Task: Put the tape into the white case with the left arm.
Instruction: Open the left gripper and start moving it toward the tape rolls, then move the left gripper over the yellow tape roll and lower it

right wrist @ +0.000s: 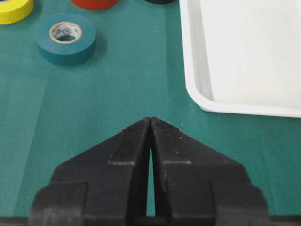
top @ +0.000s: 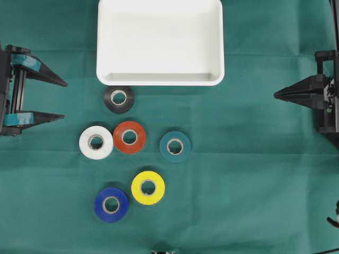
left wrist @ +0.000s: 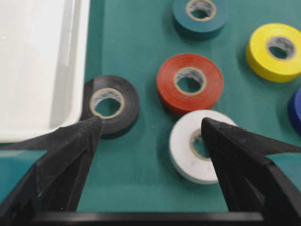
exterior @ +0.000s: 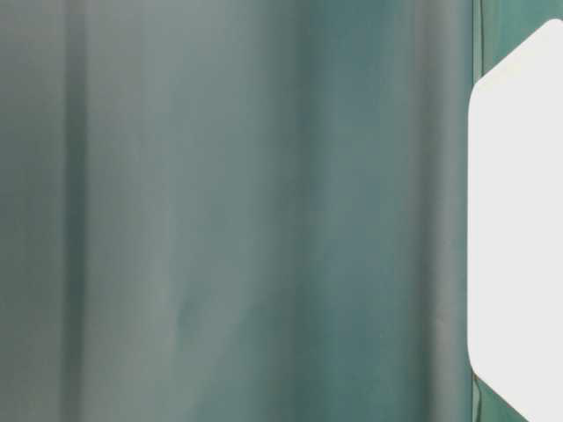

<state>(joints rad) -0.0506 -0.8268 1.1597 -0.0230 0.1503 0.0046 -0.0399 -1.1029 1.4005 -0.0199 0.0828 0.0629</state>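
— Six tape rolls from overhead: black (top: 118, 98), white (top: 96, 142), red (top: 129, 137), teal (top: 175, 146), yellow (top: 148, 187), blue (top: 111, 205). One white case (top: 159, 79), nothing in it.

— Left gripper (left wrist: 150, 123)?

— Spread wide, holding nothing, one. Right gripper (right wrist: 150, 119): one, pinched together, holding nothing.

Legible text: none. Small dark printing is seen on the inner cardboard cores of the teal tape roll (right wrist: 66, 38) and the red tape roll (left wrist: 190, 83), but it is too small and blurred to be read.
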